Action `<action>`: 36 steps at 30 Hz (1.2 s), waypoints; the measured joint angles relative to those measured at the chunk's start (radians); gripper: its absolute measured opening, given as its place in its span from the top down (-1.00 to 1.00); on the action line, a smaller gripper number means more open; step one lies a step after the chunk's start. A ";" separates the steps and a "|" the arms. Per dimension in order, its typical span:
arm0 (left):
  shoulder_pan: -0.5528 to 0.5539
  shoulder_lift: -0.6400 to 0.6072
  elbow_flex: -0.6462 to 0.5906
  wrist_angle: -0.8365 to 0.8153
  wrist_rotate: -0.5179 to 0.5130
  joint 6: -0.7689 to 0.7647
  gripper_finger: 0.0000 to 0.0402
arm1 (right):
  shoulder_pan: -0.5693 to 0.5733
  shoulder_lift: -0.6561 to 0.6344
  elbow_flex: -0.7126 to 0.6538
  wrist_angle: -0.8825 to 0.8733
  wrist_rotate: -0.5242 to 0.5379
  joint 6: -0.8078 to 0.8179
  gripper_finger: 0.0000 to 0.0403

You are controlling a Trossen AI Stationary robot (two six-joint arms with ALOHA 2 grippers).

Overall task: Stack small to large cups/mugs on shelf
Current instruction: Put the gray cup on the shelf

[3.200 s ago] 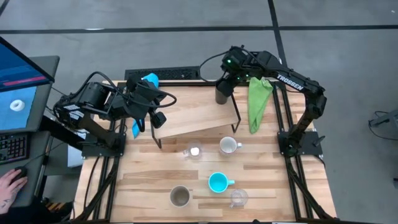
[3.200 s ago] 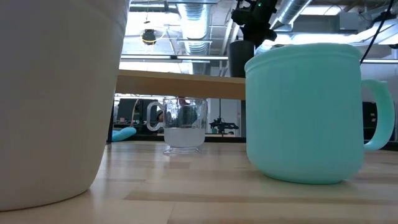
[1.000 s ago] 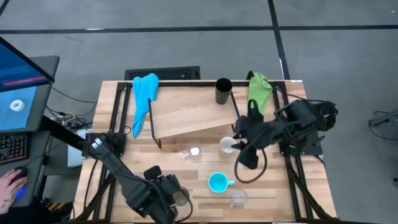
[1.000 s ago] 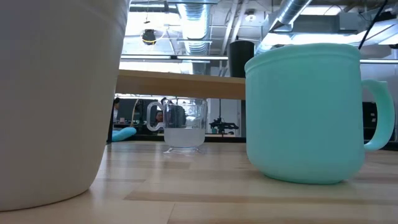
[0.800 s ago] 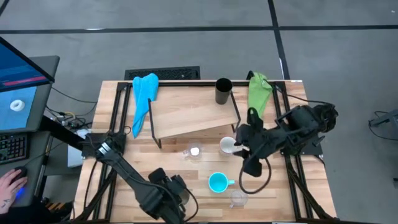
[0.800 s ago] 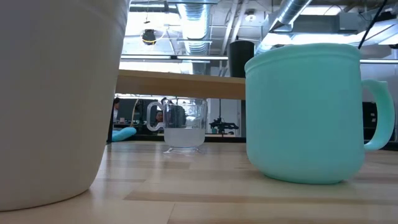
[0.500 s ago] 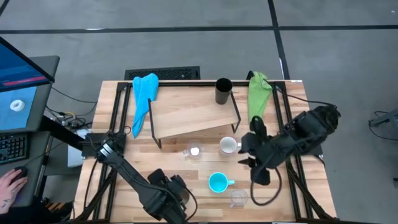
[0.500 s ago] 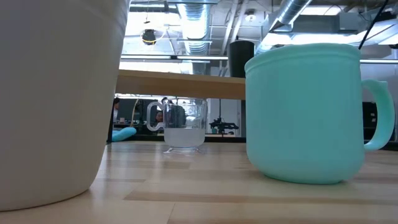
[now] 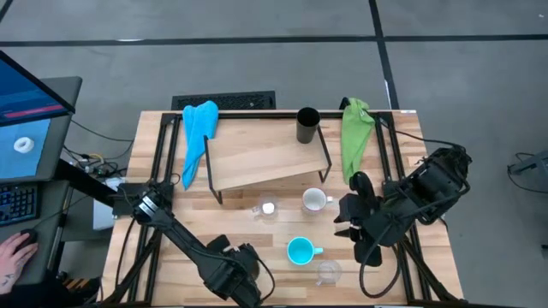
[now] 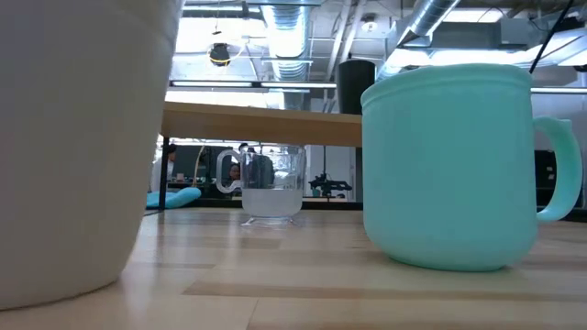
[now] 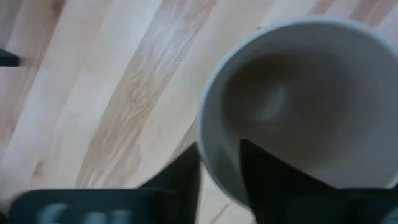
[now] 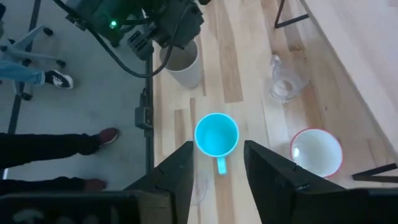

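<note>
- On the table (image 9: 214, 231): shelf (image 9: 261, 158) sits along the back edge, black cup (image 9: 306, 125) upright on its right end; blue cloth (image 9: 197, 128) lies left of the shelf, green cloth (image 9: 354, 133) right of it.
- Right gripper (image 9: 351, 224) hovers near the table's right edge, just right of the white mug (image 9: 315, 200); fingers (image 12: 180, 171) part open, nothing between them.
- Left gripper (image 9: 242, 267) is low at the front edge on the beige-grey mug (image 11: 298, 106); one finger (image 11: 261, 171) inside the rim, the other outside, closing on the wall.
- Turquoise mug (image 9: 300, 251) stands front centre, handle toward the right edge.
- One clear glass (image 9: 266, 208) stands mid-table just in front of the shelf.
- Second glass (image 9: 329, 272) is at the front edge, right of the turquoise mug.
</note>
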 joint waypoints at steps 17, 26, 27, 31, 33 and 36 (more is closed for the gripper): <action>-0.058 -0.149 0.000 0.083 -0.357 -0.147 1.00 | 0.087 0.000 0.000 0.066 0.088 -0.048 0.37; -0.112 -0.327 0.001 0.238 -0.623 -0.049 1.00 | 0.196 0.040 0.001 0.210 0.149 -0.220 0.13; -0.107 -0.338 0.001 0.265 -0.632 -0.017 1.00 | 0.197 0.054 0.001 0.245 0.148 -0.256 0.06; -0.086 -0.382 0.001 0.346 -0.641 0.095 1.00 | 0.187 0.110 0.001 0.363 0.136 -0.373 -0.29; -0.075 -0.389 0.001 0.377 -0.643 0.135 1.00 | 0.167 0.140 0.001 0.388 0.116 -0.405 -0.46; -0.060 -0.392 0.000 0.405 -0.636 0.188 1.00 | 0.129 0.178 0.000 0.398 0.092 -0.425 -0.67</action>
